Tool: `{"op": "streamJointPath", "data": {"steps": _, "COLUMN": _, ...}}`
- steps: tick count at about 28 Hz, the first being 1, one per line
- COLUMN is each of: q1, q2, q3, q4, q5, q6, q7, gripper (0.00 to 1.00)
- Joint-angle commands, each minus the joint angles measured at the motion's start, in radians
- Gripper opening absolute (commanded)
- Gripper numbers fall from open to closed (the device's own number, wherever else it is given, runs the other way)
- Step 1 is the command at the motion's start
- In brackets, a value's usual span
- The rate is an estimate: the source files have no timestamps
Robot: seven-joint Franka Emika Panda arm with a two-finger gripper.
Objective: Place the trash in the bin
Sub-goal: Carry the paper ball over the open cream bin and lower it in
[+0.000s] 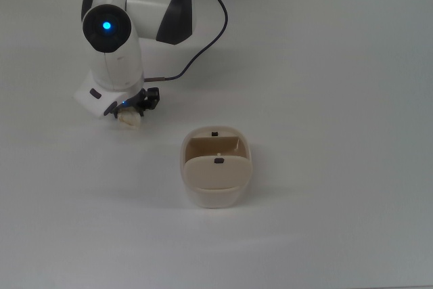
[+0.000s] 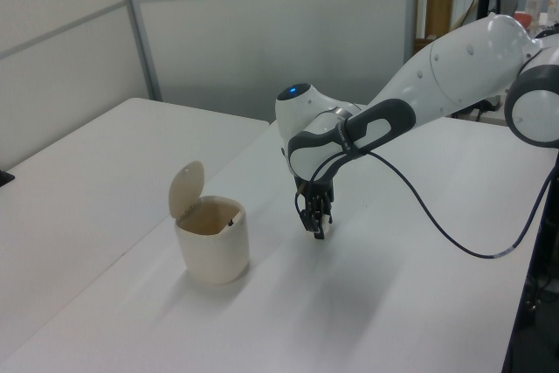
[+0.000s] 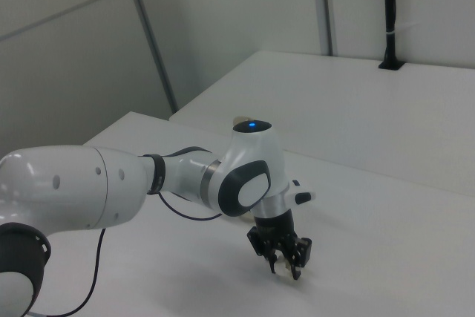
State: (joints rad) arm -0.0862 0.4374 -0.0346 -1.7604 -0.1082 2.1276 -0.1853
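Observation:
The trash (image 1: 131, 121), a small off-white paper wad, lies on the white table (image 1: 325, 99), half hidden under my gripper (image 1: 130, 109). The gripper has come down over the wad, fingers spread to either side of it, still open. In the left view the gripper (image 2: 316, 230) reaches the table surface and hides the wad. In the right view a pale bit of the trash (image 3: 277, 266) shows between the dark fingers of the gripper (image 3: 283, 262). The bin (image 1: 216, 167), beige with its flap lid swung up, stands apart toward the top view's lower right; the bin (image 2: 212, 238) is at the left view's left.
A black cable (image 1: 203, 38) runs from the wrist back along the arm. The white arm (image 2: 437, 76) stretches in from the left view's right. Bare tabletop surrounds the bin and the wad.

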Motion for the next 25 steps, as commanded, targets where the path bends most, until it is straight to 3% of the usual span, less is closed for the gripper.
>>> {"op": "streamJointPath", "data": {"steps": 1, "q1": 0.010, "q2": -0.048, "q3": 0.005, "q4": 0.024, "q5": 0.011, "q6": 0.012, "q7": 0.026, "gripper": 0.46}}
{"op": "streamJointPath", "data": {"steps": 7, "q1": 0.046, "q2": -0.111, "q3": 0.007, "q4": 0.088, "q5": 0.082, "q6": 0.014, "q7": 0.024, "gripper": 0.48}}
{"op": "streamJointPath", "data": {"steps": 13, "q1": 0.118, "q2": -0.108, "q3": 0.007, "q4": 0.142, "q5": 0.081, "q6": 0.031, "q7": 0.017, "gripper": 0.53}}
{"op": "streamJointPath", "data": {"steps": 17, "q1": 0.175, "q2": -0.105, "q3": 0.009, "q4": 0.130, "q5": 0.081, "q6": 0.191, "q7": 0.018, "gripper": 0.53}}
{"op": "streamJointPath", "data": {"steps": 22, "q1": 0.191, "q2": -0.094, "q3": 0.009, "q4": 0.122, "q5": 0.081, "q6": 0.290, "q7": 0.020, "gripper": 0.53}}
{"op": "streamJointPath", "data": {"steps": 25, "q1": 0.192, "q2": -0.088, "q3": 0.018, "q4": 0.122, "q5": 0.084, "q6": 0.310, "q7": 0.026, "gripper": 0.64}}
